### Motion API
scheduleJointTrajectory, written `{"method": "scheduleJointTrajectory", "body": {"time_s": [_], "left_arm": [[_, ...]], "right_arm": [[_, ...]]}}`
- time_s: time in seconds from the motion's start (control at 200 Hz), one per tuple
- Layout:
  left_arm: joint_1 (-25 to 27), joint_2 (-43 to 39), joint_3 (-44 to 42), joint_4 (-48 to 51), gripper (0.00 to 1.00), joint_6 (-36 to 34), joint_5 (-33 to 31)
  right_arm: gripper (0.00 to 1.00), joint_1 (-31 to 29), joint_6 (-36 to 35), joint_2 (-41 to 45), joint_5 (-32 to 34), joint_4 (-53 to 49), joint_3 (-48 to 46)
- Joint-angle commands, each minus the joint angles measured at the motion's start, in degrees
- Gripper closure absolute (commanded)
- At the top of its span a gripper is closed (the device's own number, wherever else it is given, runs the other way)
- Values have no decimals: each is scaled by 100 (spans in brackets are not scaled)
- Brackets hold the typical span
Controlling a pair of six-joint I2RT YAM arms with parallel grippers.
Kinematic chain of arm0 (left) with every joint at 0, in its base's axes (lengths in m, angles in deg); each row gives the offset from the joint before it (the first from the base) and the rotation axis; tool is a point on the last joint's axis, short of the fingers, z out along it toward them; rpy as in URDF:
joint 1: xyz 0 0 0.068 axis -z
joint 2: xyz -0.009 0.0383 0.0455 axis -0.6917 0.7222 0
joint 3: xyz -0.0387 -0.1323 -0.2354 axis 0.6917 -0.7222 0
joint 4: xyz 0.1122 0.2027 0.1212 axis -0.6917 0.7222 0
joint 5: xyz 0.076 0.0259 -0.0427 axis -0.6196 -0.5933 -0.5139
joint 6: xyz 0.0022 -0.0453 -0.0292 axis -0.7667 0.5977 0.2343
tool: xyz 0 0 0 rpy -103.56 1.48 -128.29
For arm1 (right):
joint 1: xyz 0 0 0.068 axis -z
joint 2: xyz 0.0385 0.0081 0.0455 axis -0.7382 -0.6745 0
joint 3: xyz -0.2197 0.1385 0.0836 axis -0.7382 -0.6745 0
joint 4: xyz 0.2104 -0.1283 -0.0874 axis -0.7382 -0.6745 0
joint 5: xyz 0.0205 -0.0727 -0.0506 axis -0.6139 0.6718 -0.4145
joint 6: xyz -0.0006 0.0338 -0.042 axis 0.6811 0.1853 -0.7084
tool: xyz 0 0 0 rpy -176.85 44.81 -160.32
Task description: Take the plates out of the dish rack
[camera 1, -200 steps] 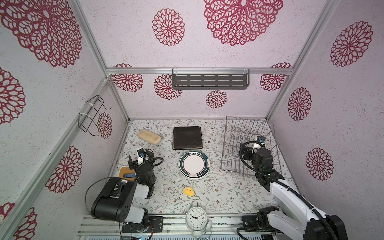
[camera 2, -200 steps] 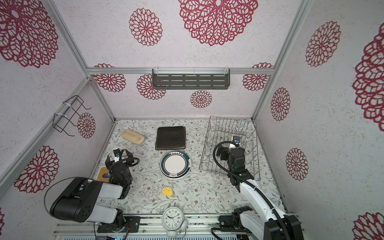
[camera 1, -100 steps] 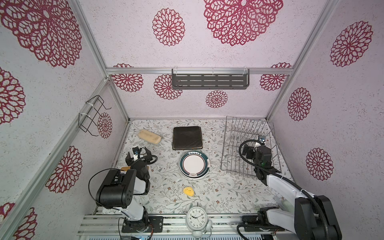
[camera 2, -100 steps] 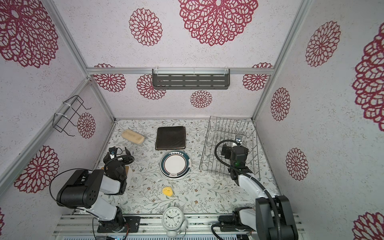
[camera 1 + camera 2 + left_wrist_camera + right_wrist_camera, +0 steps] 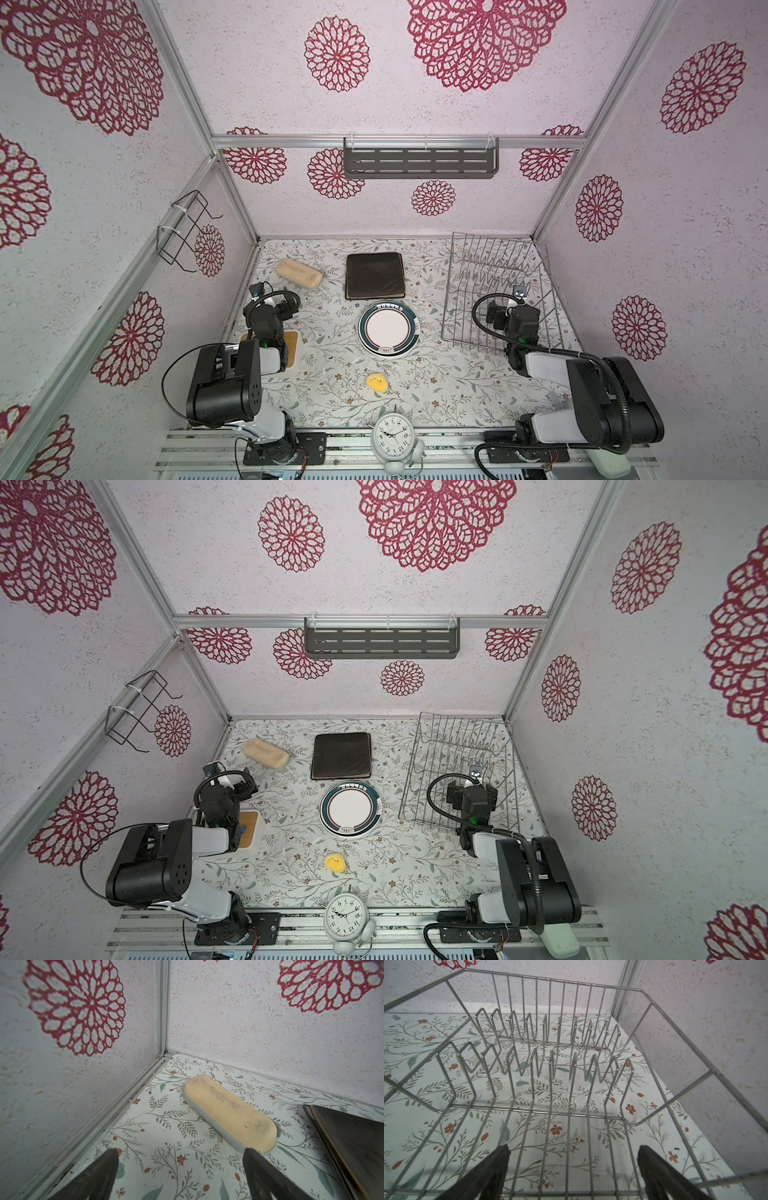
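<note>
Left gripper (image 5: 180,1150) spread. Right gripper (image 5: 574,1147) spread above dish rack (image 5: 490,286). Round plate (image 5: 388,330) lies on counter (image 5: 457,386); square plate (image 5: 375,276) at its 12 o'clock.

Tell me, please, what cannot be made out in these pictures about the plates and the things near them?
Square plate: whether another lies beneath; top views show only its upper face, and the left wrist view's edge cuts it off.
Round plate: rim lettering too small in both top views.
Wooden-topped box: mostly hidden by the left arm in both top views.
Pale green object: partly behind the right arm, at the bottom edge.
</note>
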Motion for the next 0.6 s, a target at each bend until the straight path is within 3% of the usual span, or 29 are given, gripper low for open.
{"method": "scheduleJointTrajectory", "body": {"time_s": [0.0,0.385,0.46,0.596], "left_arm": [[-14,-71,29,113,3,31,126],[12,-64,41,138,3,22,93],[22,-63,51,145,3,15,79],[34,-64,56,152,3,6,55]], "right_arm": [[1,66,-130,-107,-176,858,-79],[1,262,-80,-486,-535,1637,-328],[1,341,-36,-735,-645,2252,-521],[1,341,4,-680,-544,2141,-516]]}}
